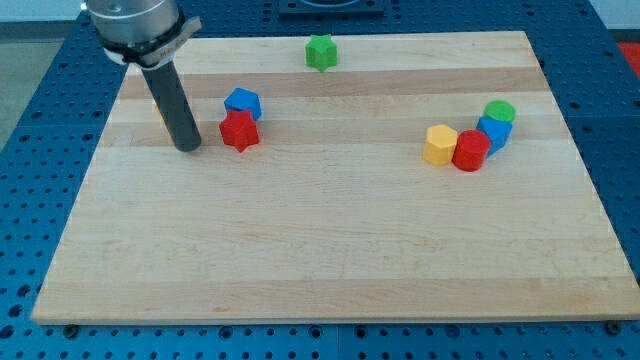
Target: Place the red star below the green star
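Note:
The red star (239,131) lies at the board's upper left, touching a blue block (242,102) just above it. The green star (321,53) sits near the view's top edge, right of and above the red star. My tip (187,148) rests on the board a short way left of the red star, with a small gap between them. The dark rod rises up to the arm at the view's top left.
A cluster at the right holds a yellow block (439,144), a red block (470,151), a blue block (493,131) and a green block (499,111). A small orange sliver (160,112) shows behind the rod. The wooden board (330,250) lies on a blue perforated table.

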You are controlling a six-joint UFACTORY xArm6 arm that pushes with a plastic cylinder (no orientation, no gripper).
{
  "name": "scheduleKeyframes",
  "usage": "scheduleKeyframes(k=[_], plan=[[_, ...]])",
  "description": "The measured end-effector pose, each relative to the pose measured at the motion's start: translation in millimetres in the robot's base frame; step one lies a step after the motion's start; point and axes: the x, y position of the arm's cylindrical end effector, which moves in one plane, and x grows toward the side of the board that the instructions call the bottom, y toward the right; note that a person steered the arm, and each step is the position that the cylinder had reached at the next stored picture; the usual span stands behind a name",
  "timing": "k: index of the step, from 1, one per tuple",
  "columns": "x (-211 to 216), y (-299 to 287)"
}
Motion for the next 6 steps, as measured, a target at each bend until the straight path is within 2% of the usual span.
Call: scheduleKeyframes(k=[2,6], plan=[[-10.0,18.1],[11.7,118.2]])
